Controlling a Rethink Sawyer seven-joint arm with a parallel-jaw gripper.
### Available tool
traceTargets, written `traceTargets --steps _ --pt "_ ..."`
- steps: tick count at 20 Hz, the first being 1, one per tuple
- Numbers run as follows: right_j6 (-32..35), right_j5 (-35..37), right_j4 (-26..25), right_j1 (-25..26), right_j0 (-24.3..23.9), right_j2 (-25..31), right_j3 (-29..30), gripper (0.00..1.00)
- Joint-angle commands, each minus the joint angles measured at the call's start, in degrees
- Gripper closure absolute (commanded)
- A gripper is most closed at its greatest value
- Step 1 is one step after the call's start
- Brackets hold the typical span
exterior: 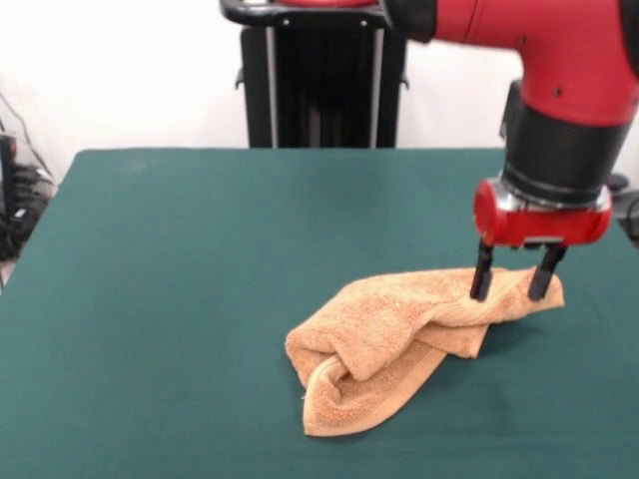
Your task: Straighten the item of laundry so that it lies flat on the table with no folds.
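Towel [399, 339] lies crumpled and folded over itself on the table [200, 259], right of centre and close to the near edge, one lobe pointing at the near edge. Gripper [512, 286] is over the towel's right end, fingers [482, 282] apart, tips above the cloth.

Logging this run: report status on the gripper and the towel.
Gripper open, fingers above towel's far corner. Towel crumpled, folded over itself, not flat. Table around it shows nothing in the way.
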Motion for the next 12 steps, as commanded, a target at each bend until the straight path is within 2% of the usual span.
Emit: traceTargets --steps 1,12 --pt "14.15 2.35 1.58 -0.13 0.99 2.75 6.79 0.0" --pt "11.33 -5.23 0.25 -1.29 -1.21 5.11 12.97 0.0"
